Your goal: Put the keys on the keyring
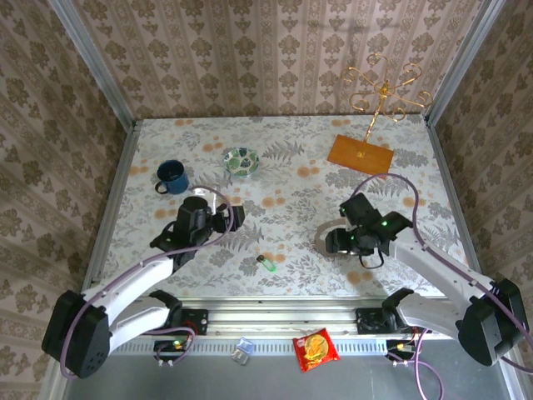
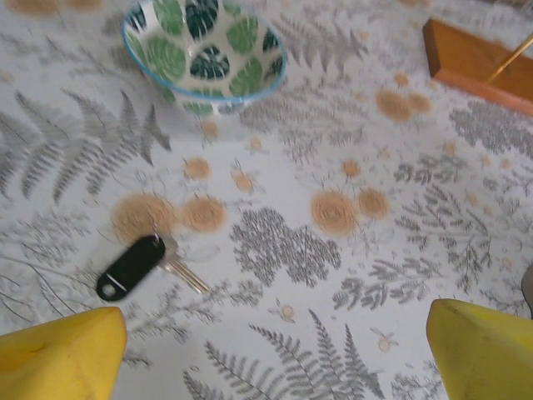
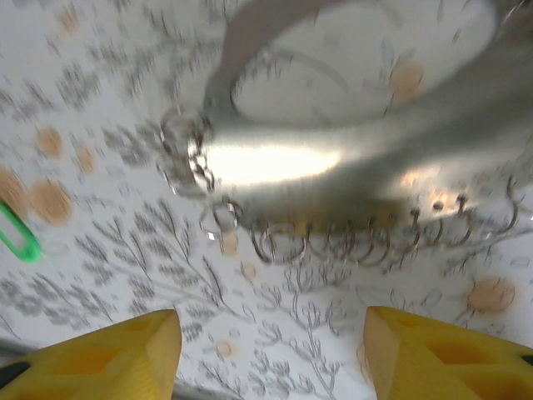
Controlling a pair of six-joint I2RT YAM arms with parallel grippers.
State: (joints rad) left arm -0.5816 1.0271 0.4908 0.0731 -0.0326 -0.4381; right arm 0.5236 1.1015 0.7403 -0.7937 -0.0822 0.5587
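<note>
Judging by how things lie, we put the task at its very start: neither key is on the keyring (image 3: 275,162) yet. The black key (image 2: 132,267) lies flat on the bench (image 2: 275,167), a little ahead of the left end effector (image 2: 275,354), whose fingers stand wide apart with nothing between them. The green key (image 1: 266,264) lies alone toward the front edge of the bench, between the two arms and apart from both. The keyring lies just before the right end effector (image 3: 271,354), whose fingers are also apart and hold nothing. Both keys are left to pick up and thread on. The right wrist view is blurred, so we cannot tell where the band opens, nor count the little rings (image 3: 333,242) along it, and its far side runs off the frame.
</note>
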